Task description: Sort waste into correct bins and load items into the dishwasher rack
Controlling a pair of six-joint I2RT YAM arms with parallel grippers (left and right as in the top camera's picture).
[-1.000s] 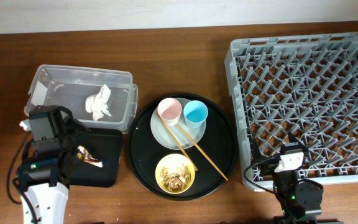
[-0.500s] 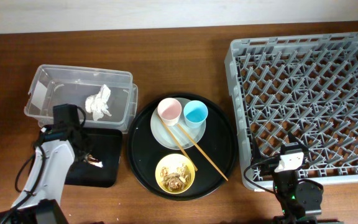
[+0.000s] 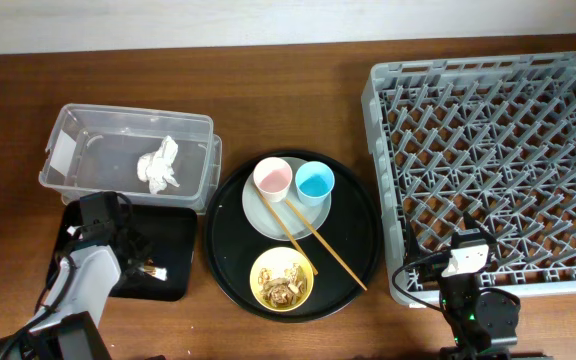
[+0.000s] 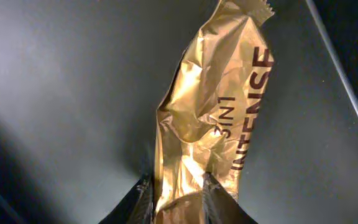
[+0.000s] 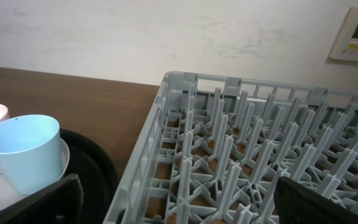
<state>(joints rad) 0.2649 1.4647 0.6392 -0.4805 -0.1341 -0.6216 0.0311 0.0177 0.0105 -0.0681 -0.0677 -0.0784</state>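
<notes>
- Where the overhead camera looks down, the left gripper sits low over the shallow black tray, and the gold wrapper lies on the tray floor right at its tips; from this height the jaws themselves cannot be made out.
- Beyond those jaws stands the clear tub with the crumpled tissue inside.
- Off to their side is the round tray, carrying the plate with the pink cup and blue cup, the chopsticks across the plate's edge, and the yellow bowl holding food scraps.
- The right gripper rests at the near edge of the grey rack, well apart from the round tray.
- In the left wrist view, the two dark fingers close in on either side of the wrapper's near end, but the jaws do not yet grip the wrapper; the rest of it stretches away ahead of them, lying crinkled on the black tray.
- In the right wrist view, the fingers stand wide apart with nothing between them.
- The rack fills the space straight ahead of and between these spread jaws.
- The blue cup sits beyond the left finger, with the pink cup just behind it on the plate.
</notes>
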